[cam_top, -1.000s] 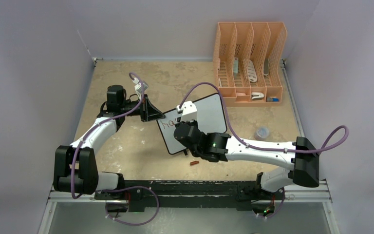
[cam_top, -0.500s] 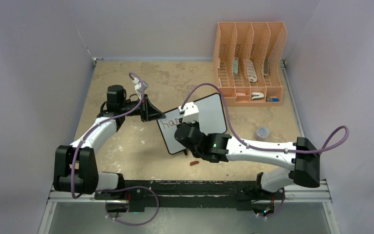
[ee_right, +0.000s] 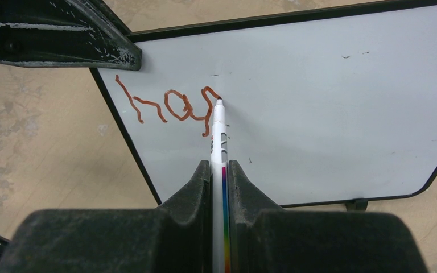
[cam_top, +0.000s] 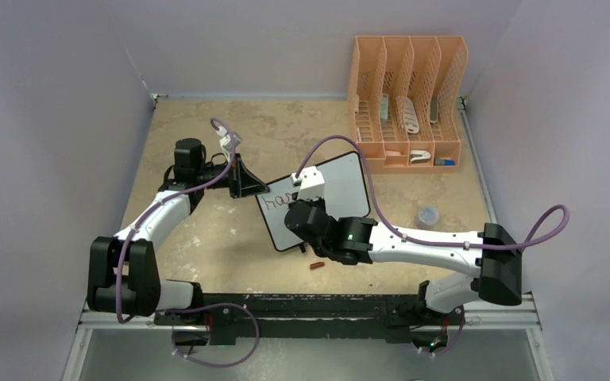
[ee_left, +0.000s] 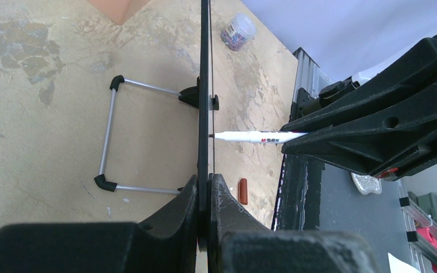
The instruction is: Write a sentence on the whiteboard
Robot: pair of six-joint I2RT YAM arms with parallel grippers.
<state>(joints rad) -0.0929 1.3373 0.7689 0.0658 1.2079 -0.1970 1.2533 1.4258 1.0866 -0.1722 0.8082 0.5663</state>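
Note:
The whiteboard (cam_top: 341,186) stands tilted mid-table, white with a thin black frame; it fills the right wrist view (ee_right: 330,108) and shows edge-on in the left wrist view (ee_left: 205,85). My left gripper (cam_top: 256,189) is shut on its upper left edge, its jaws tight on the board's frame (ee_left: 210,187). My right gripper (ee_right: 219,170) is shut on a white marker (ee_right: 218,136) whose tip touches the board. The sentence (ee_right: 168,107) so reads "ha" plus part of a third letter in red-brown. The marker also shows in the left wrist view (ee_left: 256,137).
A red-brown marker cap (cam_top: 315,266) lies on the table by the board's near edge. An orange file rack (cam_top: 405,103) stands at the back right. A small clear jar (cam_top: 427,215) sits right of the board. The board's wire stand (ee_left: 111,139) rests behind it.
The right gripper has shifted slightly right along the board with the marker, extending the lettering. The left arm and the board have not moved.

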